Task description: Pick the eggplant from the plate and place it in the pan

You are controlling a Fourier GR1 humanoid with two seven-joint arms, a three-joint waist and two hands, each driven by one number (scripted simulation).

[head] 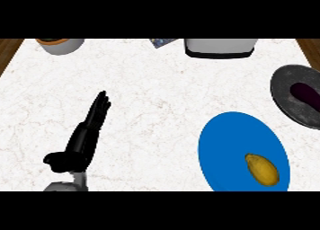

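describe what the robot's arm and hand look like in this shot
Only the left hand shows: matte black, long slim fingers and a stubby thumb, joined to a short grey forearm at the lower edge. No cables or markings are visible. The right hand is out of view.

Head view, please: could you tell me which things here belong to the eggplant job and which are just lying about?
Job:
eggplant, lying in the pan
blue plate
left hand, open

Lying about:
yellow item on the plate
grey container
white appliance
small blue packet
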